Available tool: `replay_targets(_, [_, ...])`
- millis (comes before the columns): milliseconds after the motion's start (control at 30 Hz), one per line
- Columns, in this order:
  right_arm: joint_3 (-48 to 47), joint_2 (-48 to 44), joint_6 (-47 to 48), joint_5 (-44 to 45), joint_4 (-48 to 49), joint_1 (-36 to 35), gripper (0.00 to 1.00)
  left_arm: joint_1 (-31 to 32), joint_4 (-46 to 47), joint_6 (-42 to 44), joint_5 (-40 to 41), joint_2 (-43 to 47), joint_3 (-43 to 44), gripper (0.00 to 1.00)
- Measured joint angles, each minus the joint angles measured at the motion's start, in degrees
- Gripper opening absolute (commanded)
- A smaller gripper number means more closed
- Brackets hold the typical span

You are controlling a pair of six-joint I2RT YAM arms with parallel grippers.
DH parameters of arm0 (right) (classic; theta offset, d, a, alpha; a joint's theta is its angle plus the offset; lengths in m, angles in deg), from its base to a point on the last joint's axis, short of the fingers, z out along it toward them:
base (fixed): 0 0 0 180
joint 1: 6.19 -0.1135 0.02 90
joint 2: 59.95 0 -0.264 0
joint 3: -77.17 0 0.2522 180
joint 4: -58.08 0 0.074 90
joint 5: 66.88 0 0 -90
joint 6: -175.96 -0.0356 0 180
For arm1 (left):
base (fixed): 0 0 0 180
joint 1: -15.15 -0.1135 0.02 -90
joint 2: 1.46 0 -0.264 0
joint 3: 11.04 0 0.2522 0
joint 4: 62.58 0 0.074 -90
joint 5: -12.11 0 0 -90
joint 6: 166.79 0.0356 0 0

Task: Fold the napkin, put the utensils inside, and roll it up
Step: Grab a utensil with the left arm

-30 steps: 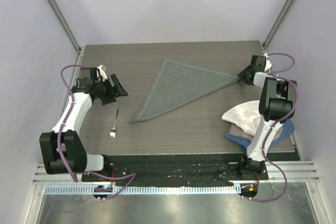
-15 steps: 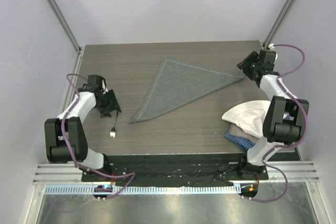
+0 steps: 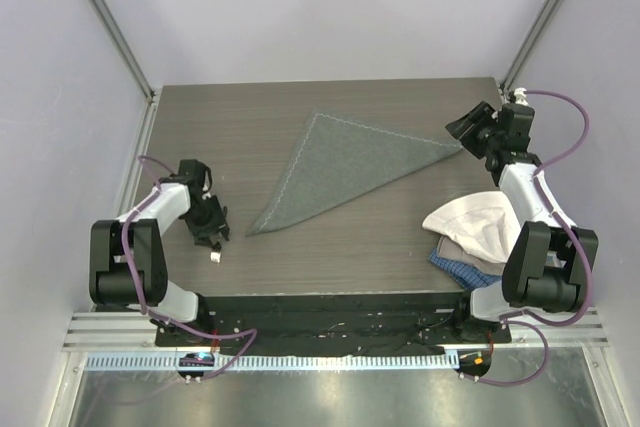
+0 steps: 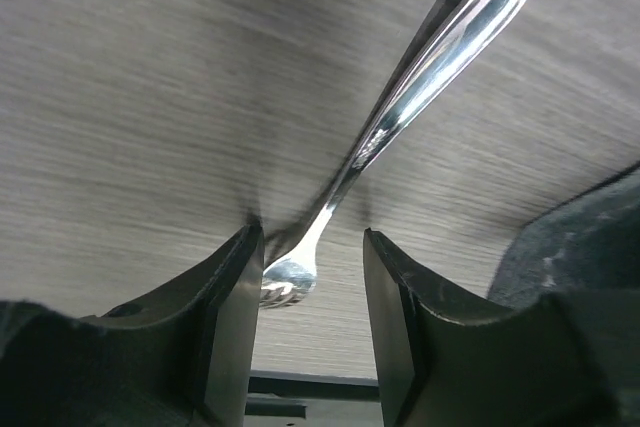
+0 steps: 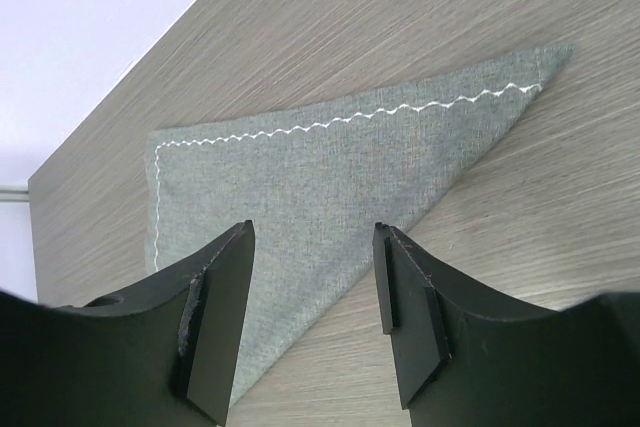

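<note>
The grey-green napkin [image 3: 340, 167] lies folded into a triangle in the middle of the table, and it also shows in the right wrist view [image 5: 330, 177]. The small silver fork [image 3: 214, 255] lies at the left, mostly hidden under my left gripper [image 3: 210, 229]. In the left wrist view the fork [image 4: 420, 87] lies on the table with its tine end between the open jaws of my left gripper [image 4: 312, 287], close to the left finger. My right gripper [image 3: 458, 132] is open and empty, well above the napkin's right corner; its wrist view shows the gripper [image 5: 312, 282] over the cloth's edge.
A cream-white cloth [image 3: 470, 222] lies on a blue checked cloth [image 3: 462, 265] at the near right. The table's black front edge [image 3: 340, 302] runs along the near side. Walls stand close at the left and right.
My left gripper has moved toward the near edge and come down over the fork, jaws astride its tine end. My right gripper has let go of the napkin's right corner and risen well above it.
</note>
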Motion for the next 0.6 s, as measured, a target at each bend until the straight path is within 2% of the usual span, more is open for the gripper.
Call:
replay_targets(100, [0.96,-0.57,-0.17,-0.68,0.24,0.02,0.59,2.36,-0.72,-0.85,2.27,-0.26,-0.17,0.49])
replay_targets(200, [1.49,-0.83,-0.20,-1.25,0.33,0.00,0.59,4.02,-1.14,-1.70,4.26,-0.72,-0.07,0.44])
replay_targets(233, [1.53,-0.90,-0.22,-1.44,0.33,0.00,0.59,4.20,-1.33,-1.81,4.68,-1.03,0.13,0.36])
replay_targets(300, [1.53,-0.92,-0.28,-1.86,0.35,0.00,0.59,4.28,-1.97,-2.01,5.14,-1.75,0.66,0.28])
replay_targets(333, [1.53,-0.94,-0.35,-2.14,0.52,0.00,0.59,4.28,-2.23,-2.14,5.09,-1.99,0.83,0.19])
replay_targets(467, [1.57,-0.94,-0.63,-2.93,1.97,0.02,0.59,4.50,-2.54,-2.58,4.61,-2.54,1.22,0.00])
replay_targets(600, [1.81,-0.92,-1.01,-3.30,2.99,0.00,0.59,4.63,-2.84,-2.36,3.56,-3.19,1.75,0.00])
